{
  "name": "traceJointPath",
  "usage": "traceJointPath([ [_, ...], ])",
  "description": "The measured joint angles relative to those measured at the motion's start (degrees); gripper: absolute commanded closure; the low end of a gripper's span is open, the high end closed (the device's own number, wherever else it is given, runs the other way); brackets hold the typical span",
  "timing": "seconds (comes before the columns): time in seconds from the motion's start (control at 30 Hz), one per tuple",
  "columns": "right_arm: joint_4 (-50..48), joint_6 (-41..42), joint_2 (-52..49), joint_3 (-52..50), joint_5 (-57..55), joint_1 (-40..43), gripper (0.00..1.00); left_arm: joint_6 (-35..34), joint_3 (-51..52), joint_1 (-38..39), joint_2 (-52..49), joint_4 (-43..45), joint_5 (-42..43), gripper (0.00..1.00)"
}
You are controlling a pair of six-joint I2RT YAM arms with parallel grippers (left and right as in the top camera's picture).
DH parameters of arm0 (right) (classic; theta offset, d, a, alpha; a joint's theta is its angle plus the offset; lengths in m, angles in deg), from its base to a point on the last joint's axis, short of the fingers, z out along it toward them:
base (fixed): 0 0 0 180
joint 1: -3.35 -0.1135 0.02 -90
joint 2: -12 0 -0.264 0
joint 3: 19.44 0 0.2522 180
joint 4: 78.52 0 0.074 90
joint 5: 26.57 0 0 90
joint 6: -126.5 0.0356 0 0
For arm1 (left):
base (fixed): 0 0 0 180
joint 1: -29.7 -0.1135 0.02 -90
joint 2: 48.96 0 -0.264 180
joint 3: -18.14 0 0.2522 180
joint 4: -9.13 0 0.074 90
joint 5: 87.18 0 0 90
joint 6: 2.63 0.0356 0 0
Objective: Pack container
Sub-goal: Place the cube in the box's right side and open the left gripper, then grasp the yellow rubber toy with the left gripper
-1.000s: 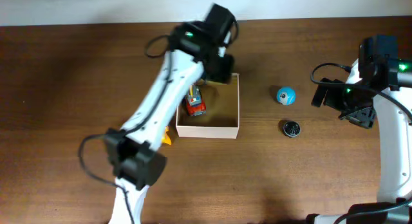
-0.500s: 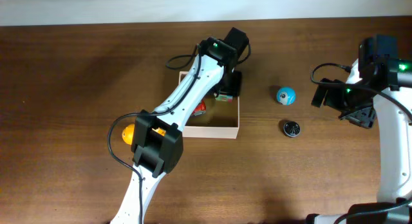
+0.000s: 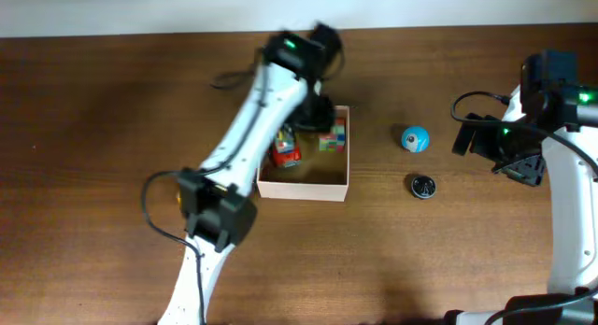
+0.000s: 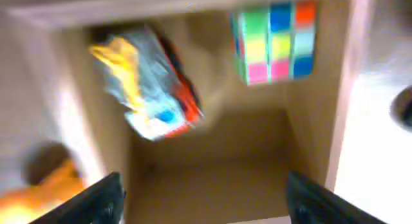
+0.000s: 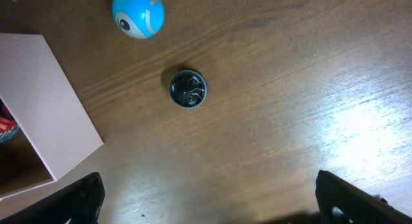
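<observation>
The box (image 3: 301, 188) sits mid-table beneath the left arm. It holds a cube (image 3: 332, 136) in its far right corner and a red toy (image 3: 284, 149) by its left wall. The left gripper (image 4: 205, 203) hangs over the box's floor, jaws spread with nothing between them. The right gripper (image 5: 209, 201), well to the right of the box, is likewise spread and empty. A ball (image 3: 415, 138) and a disc (image 3: 423, 186) lie right of the box, apart from each other. An orange toy (image 4: 55, 182) lies just outside its left wall.

The left wrist view is smeared, which suggests the arm is moving fast. A finger clipping the rim could shove the light box or tip the cube over. The ball will likely roll off if a finger nudges it before the jaws close. The disc is low and flat (little for fingers to catch), so a grasp may skid. The orange toy lies under the left arm's elbow and could be swept aside.

Half a second ago the left gripper was down at the box's far right corner, covering the cube. Now the cube lies free and the arm has swung back toward the box's far left. The ball, disc and right arm have not moved.
</observation>
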Motion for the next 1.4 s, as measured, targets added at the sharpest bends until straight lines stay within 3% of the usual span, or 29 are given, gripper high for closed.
traceJointPath([
  [0.2, -0.07, 0.0, 0.0, 0.0, 0.02, 0.0, 0.02, 5.7, -4.63, -5.49, 5.09, -0.22, -1.33, 0.19],
  [0.4, -0.15, 0.02, 0.0, 0.04, 0.02, 0.0, 0.01, 9.09, -2.49, -7.54, 18.86, -0.04, -6.21, 0.13],
  [0.53, 0.09, 0.07, 0.0, 0.04, 0.02, 0.0, 0.01, 9.57, 8.17, -9.84, 33.81, 0.15, -7.67, 0.05],
  [0.73, 0.44, 0.09, 0.0, 0.11, 0.02, 0.0, 0.01, 8.17, 36.44, -14.86, 50.77, 2.51, -8.41, 0.04],
  [0.9, 0.42, 0.07, 0.0, 0.15, 0.02, 0.0, 0.01, 5.92, 56.68, -15.87, 49.44, 18.03, -3.78, 0.07],
  [1.07, 0.46, 0.09, 0.0, 0.15, 0.02, 0.0, 0.01, 2.19, 72.17, -15.82, 46.51, 26.75, -2.23, 0.07],
  [1.13, 0.44, 0.09, 0.0, 0.15, 0.02, 0.0, 0.01, 1.09, 76.32, -15.82, 45.86, 29.24, -1.95, 0.08],
  [1.23, 0.44, 0.07, 0.0, 0.15, 0.02, 0.0, 0.01, -0.11, 79.62, -15.82, 44.13, 32.35, -1.77, 0.2],
  [1.4, 0.42, 0.07, 0.0, 0.15, 0.02, 0.0, 0.01, -1.03, 81.46, -15.82, 41.35, 34.86, -1.6, 0.25],
])
